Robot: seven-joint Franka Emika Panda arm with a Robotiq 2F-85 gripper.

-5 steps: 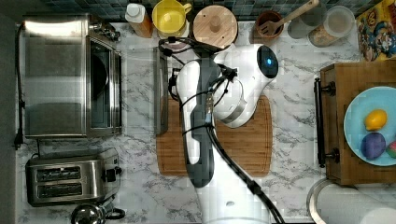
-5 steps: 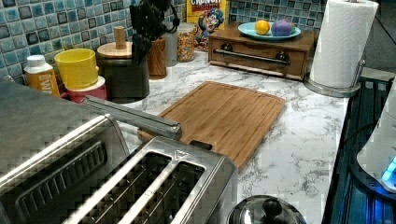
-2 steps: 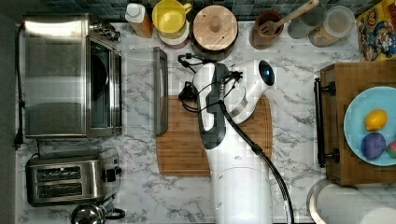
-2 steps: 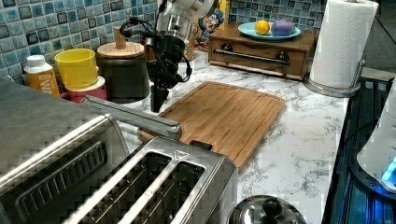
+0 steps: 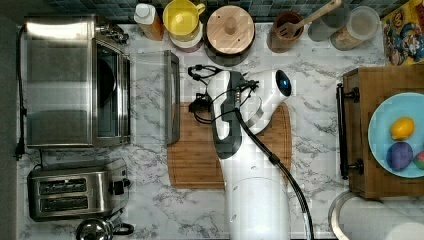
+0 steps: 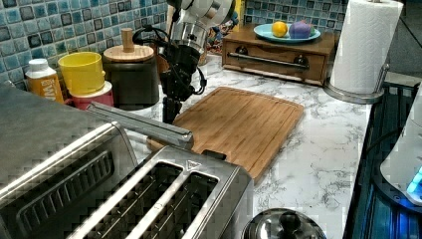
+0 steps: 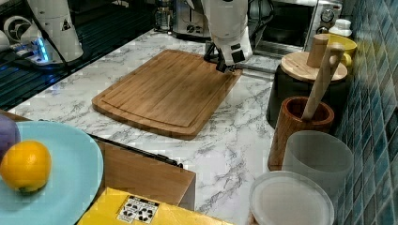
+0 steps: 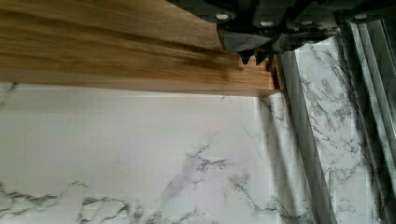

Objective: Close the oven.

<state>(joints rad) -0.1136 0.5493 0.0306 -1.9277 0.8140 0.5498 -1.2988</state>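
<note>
Since 0.4 s ago the arm has swung lower & slightly farther from the oven door in the top view; gripper (image 6: 170, 105) now hangs over the corner of the rectangular bamboo cutting board (image 5: 200, 155) closest to the door handle. Fingers look pressed together w/ nothing between them in the wrist view, tips (image 8: 256, 55) just above the board edge. Boxy stainless-steel toaster oven (image 5: 60, 82) sits at the top view's left, on the white marble counter (image 5: 310, 85); its glass door (image 5: 147, 97) lies folded down flat, open, w/ the metal bar handle (image 5: 172, 97) just beside the board's edge. Gripper is near the handle but apart from it. Smaller two-slot steel toaster (image 5: 75, 190) stands below the oven in the top view. Yellow cup (image 6: 82, 72) & dark wood-lidded canister (image 6: 130, 74) sit behind, by the blue tile wall.
</note>
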